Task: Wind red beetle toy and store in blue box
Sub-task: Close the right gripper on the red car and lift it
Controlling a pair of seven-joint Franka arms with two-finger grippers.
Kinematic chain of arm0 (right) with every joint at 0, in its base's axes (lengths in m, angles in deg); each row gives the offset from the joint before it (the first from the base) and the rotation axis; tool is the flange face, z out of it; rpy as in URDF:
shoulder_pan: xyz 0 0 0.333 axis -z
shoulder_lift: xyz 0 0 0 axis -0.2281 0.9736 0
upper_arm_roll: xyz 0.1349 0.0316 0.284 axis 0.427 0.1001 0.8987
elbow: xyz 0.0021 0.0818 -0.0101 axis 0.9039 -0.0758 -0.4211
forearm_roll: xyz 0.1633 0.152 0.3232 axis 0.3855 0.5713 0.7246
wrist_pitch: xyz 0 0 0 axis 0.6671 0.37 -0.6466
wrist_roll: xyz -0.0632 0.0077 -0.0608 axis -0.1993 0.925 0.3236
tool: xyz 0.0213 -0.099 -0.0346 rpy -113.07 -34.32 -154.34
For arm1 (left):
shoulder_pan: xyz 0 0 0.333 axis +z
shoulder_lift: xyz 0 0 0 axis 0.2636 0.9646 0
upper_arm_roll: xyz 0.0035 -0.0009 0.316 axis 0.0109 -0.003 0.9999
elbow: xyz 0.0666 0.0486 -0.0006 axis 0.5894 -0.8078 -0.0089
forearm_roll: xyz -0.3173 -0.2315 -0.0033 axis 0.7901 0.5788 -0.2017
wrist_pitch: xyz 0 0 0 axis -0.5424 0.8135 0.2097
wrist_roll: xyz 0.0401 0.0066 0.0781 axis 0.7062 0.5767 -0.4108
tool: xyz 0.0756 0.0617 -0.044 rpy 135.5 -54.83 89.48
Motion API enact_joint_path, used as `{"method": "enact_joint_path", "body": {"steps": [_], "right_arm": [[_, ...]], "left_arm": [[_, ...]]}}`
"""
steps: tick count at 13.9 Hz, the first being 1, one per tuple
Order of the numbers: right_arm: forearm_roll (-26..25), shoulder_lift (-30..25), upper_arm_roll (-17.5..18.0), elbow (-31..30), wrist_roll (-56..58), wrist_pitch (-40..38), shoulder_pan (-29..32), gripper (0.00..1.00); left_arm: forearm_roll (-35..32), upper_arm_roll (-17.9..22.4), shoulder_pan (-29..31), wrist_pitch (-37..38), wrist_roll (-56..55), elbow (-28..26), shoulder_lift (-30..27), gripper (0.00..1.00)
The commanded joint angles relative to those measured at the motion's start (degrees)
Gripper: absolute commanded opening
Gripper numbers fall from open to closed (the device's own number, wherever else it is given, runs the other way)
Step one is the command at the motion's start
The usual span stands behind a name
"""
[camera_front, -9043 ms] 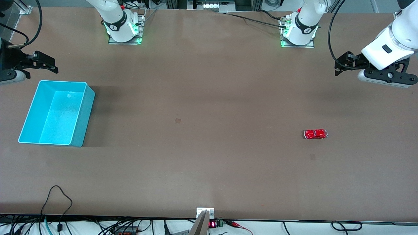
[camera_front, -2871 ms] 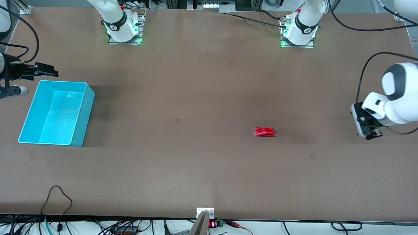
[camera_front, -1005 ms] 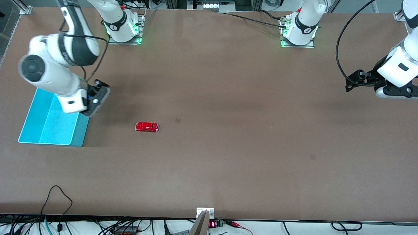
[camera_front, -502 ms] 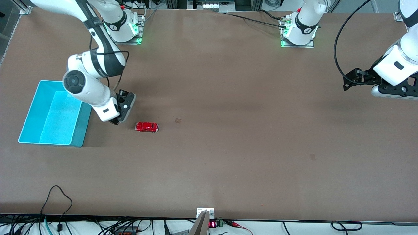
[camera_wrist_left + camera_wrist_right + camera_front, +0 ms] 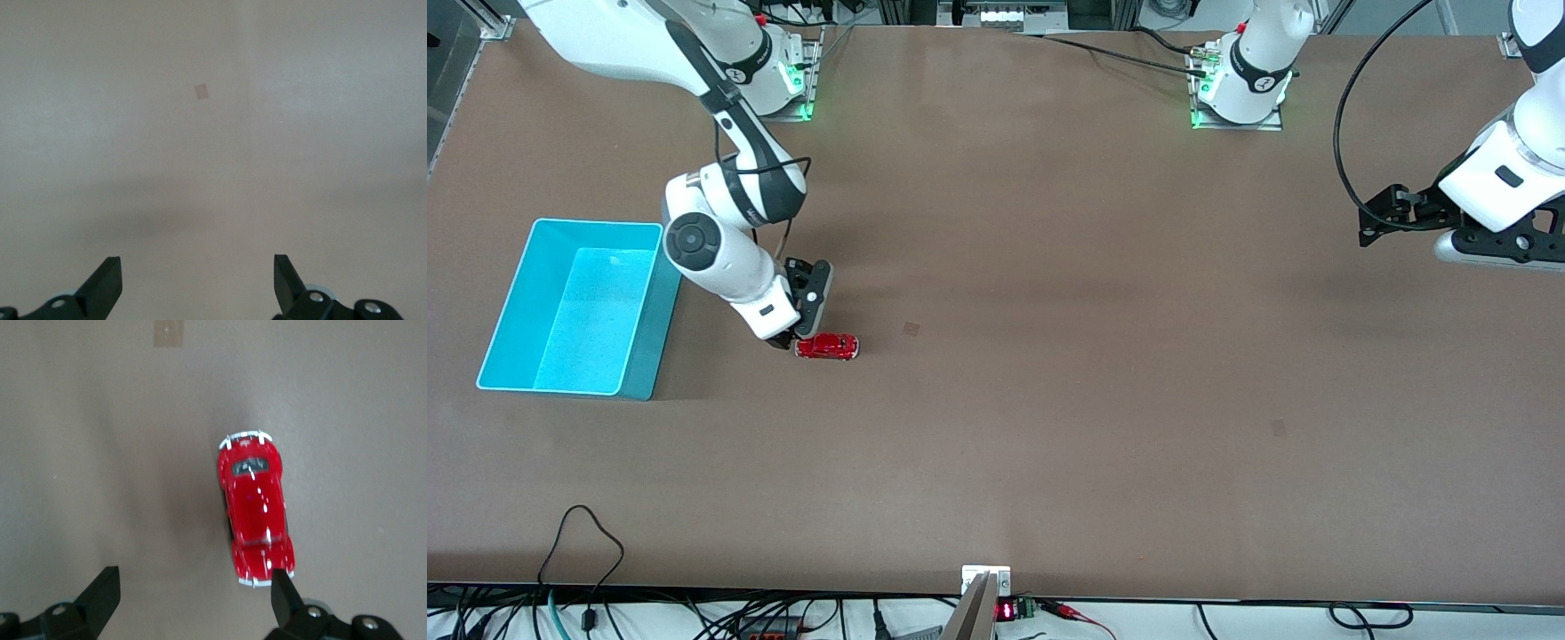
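Though tiny — rounded glossy red beetle toy (image 5: pixel 827 346)

The red beetle toy (image 5: pixel 827 346) has rolled along the tabletop (image 5: pixel 1049 400) from the left arm's end toward the blue box (image 5: pixel 507 356), stopping at the box's 3 o'clock. The right gripper (image 5: pixel 787 341) has swung from beside the box down to the toy's box-side end, fingers (image 5: pixel 283 597) spread. The left gripper (image 5: pixel 1369 222), fingers (image 5: pixel 107 283) apart, dipped, then rose again over the left arm's end.
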Motion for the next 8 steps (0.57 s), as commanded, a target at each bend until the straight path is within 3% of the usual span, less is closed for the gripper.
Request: {"method": "enact_joint_path", "body": {"steps": [1,8], "right_arm": [[-1.0,1.8,0.1,1.4,-0.5,1.3,-0.6,1.0],[-3.3,6.8,-0.2,6.2,-0.7,3.1,-1.5,1.0]], "left_arm": [[0.7,0.7,-0.6,0.0,1.4,0.6,-0.2,1.0],[0.7,-0.1,-0.5,0.0,1.3,0.6,-0.2,1.0]]}}
